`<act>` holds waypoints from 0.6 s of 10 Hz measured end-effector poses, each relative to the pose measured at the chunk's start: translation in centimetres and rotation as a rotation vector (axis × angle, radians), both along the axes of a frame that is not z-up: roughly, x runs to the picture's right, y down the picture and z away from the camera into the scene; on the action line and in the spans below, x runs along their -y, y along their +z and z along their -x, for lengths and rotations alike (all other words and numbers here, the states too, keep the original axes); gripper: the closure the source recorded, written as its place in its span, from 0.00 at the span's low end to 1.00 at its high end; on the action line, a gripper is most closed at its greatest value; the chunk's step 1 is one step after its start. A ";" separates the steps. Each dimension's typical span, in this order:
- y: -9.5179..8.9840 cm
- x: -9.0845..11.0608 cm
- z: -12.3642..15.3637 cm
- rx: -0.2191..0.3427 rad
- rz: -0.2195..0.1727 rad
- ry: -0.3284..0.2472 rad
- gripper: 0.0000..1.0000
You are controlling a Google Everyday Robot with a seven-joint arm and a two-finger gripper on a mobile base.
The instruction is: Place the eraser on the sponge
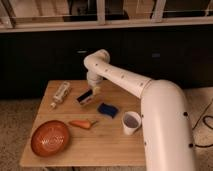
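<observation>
The claw is pinching one end of the eraser, holding it tilted over the desk. The eraser is hanging just beside the blue sponge, between it and the bottle.

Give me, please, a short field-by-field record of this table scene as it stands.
eraser: tilted, left of the sponge, not on it
sponge: flat on the table, top bare
pincer: right at the eraser, over the table's rear middle
cup: upright, right of the sponge
carrot: lying in front of the eraser
bowl: front left corner
bottle: lying at rear left
</observation>
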State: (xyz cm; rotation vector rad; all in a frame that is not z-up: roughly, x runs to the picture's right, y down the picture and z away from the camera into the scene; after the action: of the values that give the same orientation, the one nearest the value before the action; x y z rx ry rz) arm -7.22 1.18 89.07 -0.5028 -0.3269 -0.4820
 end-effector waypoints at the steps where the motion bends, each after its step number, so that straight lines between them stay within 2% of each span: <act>1: -0.3 -0.1 0.0 0.002 -0.003 0.001 0.99; 4: -1.3 -0.2 -3.2 0.003 -0.021 0.009 0.99; 6: -2.0 -0.5 -3.6 0.012 -0.034 0.010 0.99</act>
State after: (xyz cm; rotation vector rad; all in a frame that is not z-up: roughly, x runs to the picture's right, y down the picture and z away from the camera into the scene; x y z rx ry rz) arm -3.62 1.63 87.08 -0.4651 -0.3325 -0.4802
